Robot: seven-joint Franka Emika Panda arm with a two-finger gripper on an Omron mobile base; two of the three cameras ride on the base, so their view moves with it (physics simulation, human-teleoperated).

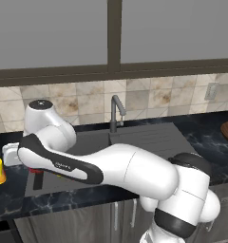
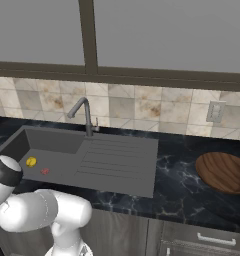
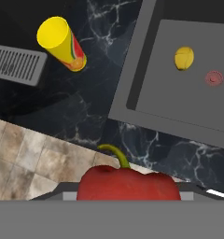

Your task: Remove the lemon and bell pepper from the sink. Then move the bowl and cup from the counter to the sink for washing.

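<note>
Up close, the claw [image 3: 128, 198] clasps the bell pepper [image 3: 128, 184]; the lemon [image 2: 31, 161] lies in the sink [image 2: 117, 175].

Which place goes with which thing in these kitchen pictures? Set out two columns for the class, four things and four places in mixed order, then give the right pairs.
Things:
1. lemon
2. bell pepper
3. cup
4. bowl

Places:
A. on the dark counter, to the right of the drainboard
B. close under the hand camera, over the counter outside the sink
C. in the basin, beside the reddish drain disc
D. standing on the counter to the left of the sink

Pairs: 1-C, 2-B, 3-D, 4-A
</note>
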